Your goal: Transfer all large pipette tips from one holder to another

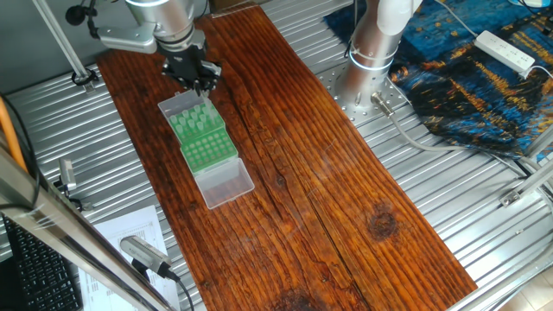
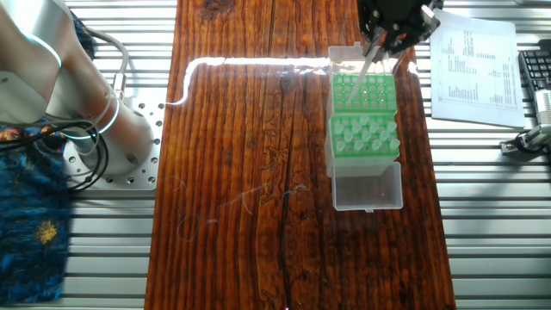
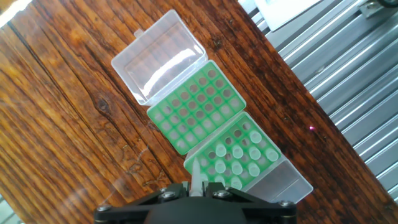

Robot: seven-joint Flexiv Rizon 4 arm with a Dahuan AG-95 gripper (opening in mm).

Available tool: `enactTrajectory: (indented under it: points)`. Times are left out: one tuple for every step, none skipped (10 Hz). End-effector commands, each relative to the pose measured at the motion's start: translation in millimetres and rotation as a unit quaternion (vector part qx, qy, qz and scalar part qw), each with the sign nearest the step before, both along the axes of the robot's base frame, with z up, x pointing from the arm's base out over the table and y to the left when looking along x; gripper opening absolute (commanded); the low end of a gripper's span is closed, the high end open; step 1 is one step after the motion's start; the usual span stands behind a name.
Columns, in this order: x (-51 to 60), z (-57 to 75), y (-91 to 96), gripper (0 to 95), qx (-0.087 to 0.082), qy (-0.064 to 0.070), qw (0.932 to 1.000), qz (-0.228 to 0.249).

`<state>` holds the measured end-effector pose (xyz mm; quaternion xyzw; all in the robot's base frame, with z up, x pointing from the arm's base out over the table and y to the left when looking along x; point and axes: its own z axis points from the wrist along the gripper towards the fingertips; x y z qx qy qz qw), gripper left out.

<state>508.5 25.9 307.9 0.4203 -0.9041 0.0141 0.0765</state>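
Observation:
My gripper (image 3: 196,188) is shut on one large pipette tip (image 3: 195,174), a whitish cone that points down from between the fingers. Its end hangs over the near corner of a green rack (image 3: 268,163) that holds several more large pipette tips (image 3: 237,154). Beside this rack stands a second green rack (image 3: 196,102) whose holes look empty. In one fixed view the gripper (image 1: 197,79) hovers just above the far end of the racks (image 1: 207,138). From the other fixed view the held tip (image 2: 372,62) slants down out of the gripper (image 2: 385,39).
Each rack has a clear hinged lid lying open, one at the far end (image 3: 158,56) and one at the near end (image 3: 283,183). The racks sit on a brown wooden board (image 1: 328,173) laid over a ribbed metal table (image 1: 484,207). The arm's base (image 1: 367,60) stands to the right.

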Motion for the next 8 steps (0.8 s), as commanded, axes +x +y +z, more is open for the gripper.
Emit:
enactTrajectory:
  points:
    - [0.0,0.1,1.4,0.0,0.0,-0.005,1.0,-0.005]
    - [0.1,0.1,1.4,0.0,0.001,-0.007,0.9999,-0.012]
    - [0.4,0.0,2.1,0.0,0.006,-0.01,0.9998,-0.013]
    - [0.0,0.2,3.1,0.0,0.01,-0.011,0.9998,-0.014]
    - [-1.9,1.3,6.4,0.0,0.01,-0.013,0.9997,-0.019]
    - [-3.8,3.5,10.2,0.0,0.006,-0.02,0.9993,-0.03]
    - [-2.7,4.9,12.7,0.0,0.007,-0.025,0.9992,-0.029]
    - [-1.3,4.9,14.7,0.0,0.004,-0.027,0.9994,-0.023]
